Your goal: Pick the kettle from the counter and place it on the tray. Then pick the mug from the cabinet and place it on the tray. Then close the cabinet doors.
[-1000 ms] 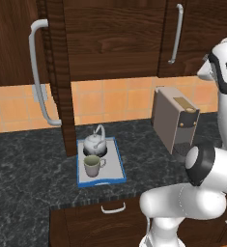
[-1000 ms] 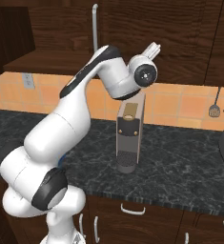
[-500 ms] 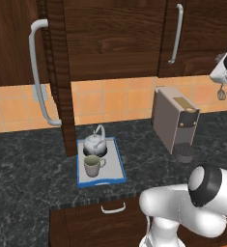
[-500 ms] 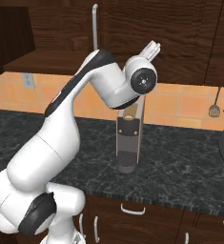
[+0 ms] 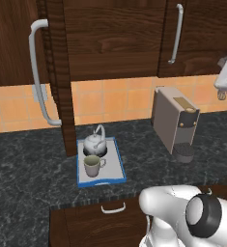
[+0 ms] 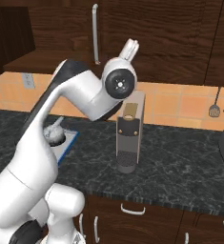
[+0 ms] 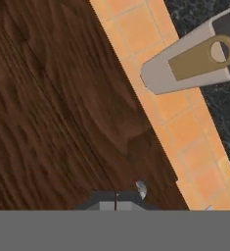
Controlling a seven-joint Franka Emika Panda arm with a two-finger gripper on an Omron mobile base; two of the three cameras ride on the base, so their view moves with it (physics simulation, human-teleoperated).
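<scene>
Dark brown wood of the cabinet spreads across the side of my view up and left of the coffee machine. The cabinet's lower edge runs diagonally, and a band of orange wall tiles lies along it, between the wood and the machine. The grey machine with its tan top panel sits tilted, touching the tiles, with dark speckled counter around it.
</scene>
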